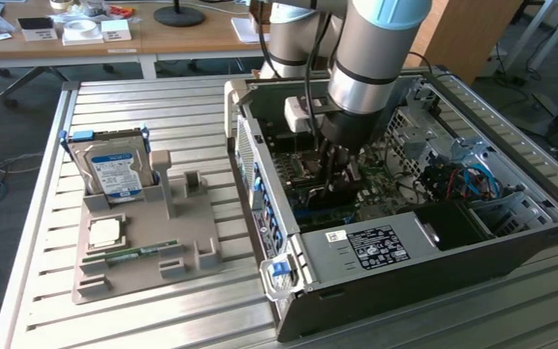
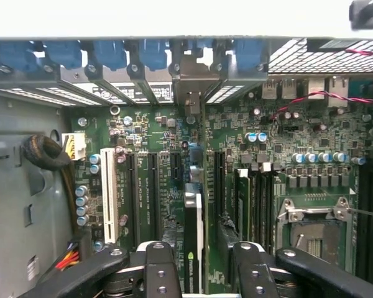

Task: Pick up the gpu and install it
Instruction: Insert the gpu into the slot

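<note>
Slatted metal table carries the open computer case, and my arm reaches down inside it. From the wrist view I see the gpu standing on edge in a motherboard slot, between the spread fingers of the end effector, which looks released, not clamping the card. I judge the card must sit fully down along its whole length, bracket lined up with the rear opening, before I trust it.
</note>
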`<state>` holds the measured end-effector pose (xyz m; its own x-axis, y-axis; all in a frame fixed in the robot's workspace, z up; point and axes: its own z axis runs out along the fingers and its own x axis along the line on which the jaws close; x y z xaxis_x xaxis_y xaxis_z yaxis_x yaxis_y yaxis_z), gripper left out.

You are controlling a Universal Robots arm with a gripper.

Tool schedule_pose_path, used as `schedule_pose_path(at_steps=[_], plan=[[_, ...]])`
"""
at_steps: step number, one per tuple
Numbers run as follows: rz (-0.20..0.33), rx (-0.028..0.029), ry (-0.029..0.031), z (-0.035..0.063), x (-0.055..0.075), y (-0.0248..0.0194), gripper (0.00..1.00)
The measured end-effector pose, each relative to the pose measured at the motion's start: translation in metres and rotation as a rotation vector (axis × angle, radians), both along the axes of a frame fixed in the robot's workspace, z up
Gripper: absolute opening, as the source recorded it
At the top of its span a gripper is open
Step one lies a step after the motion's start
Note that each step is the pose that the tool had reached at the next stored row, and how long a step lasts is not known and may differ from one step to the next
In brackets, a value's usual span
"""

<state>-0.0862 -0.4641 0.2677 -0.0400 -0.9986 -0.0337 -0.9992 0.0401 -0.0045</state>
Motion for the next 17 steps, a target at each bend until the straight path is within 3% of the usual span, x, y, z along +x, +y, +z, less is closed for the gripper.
schedule_pose_path(at_steps=[7, 17], plan=[[0.000, 0.0000, 0.0000, 0.0054, 0.0000, 0.0000, 0.40], [0.000, -0.0001, 0.0000, 0.0057, 0.0000, 0.0000, 0.40]])
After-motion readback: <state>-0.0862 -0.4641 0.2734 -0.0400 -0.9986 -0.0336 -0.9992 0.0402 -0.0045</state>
